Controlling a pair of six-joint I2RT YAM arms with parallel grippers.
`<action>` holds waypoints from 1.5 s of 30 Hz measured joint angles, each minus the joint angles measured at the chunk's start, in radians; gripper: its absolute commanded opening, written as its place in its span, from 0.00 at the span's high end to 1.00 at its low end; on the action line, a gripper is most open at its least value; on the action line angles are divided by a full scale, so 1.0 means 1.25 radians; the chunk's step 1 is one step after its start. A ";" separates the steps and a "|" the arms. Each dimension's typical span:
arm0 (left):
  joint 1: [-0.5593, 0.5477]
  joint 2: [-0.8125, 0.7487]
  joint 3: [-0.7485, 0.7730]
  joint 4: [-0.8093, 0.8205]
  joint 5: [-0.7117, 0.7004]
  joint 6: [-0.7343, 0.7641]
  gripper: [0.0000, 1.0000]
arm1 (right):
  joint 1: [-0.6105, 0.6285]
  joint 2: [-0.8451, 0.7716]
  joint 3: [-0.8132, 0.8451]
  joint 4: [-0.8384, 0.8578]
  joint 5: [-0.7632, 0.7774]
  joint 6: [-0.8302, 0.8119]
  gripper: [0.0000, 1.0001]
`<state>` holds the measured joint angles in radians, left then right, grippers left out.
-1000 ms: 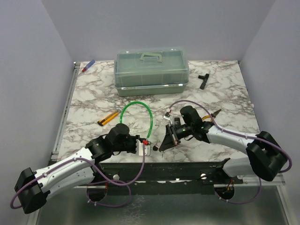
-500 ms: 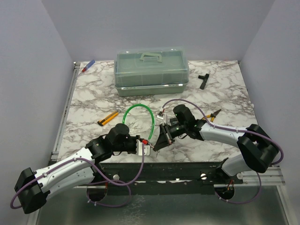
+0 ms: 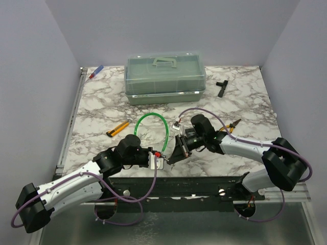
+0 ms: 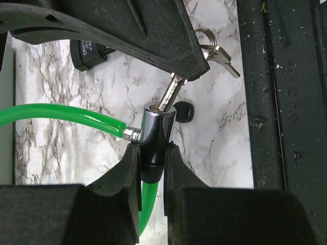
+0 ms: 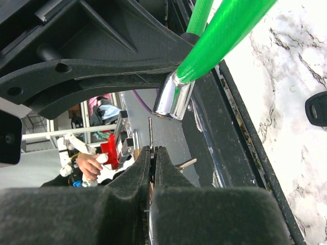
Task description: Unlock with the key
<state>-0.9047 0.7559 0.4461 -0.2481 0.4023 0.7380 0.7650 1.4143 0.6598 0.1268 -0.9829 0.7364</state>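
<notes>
Black-headed key lies loose on the table, just past the left gripper — which clamps the lock. Meanwhile the right gripper pinches a silver key, tip at the keyhole.

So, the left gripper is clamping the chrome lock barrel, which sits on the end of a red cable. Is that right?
Not quite: the cable is green, not red. The left wrist view shows it running into the chrome lock barrel, which the left gripper is indeed clamping.
</notes>
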 measured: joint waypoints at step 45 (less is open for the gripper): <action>0.000 -0.023 -0.010 -0.008 0.002 0.004 1.00 | 0.001 -0.003 0.000 -0.025 0.053 -0.010 1.00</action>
<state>-0.9047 0.7265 0.4332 -0.2577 0.4049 0.7429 0.7662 1.4101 0.6594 0.0959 -0.9169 0.7238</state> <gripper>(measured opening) 0.162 0.016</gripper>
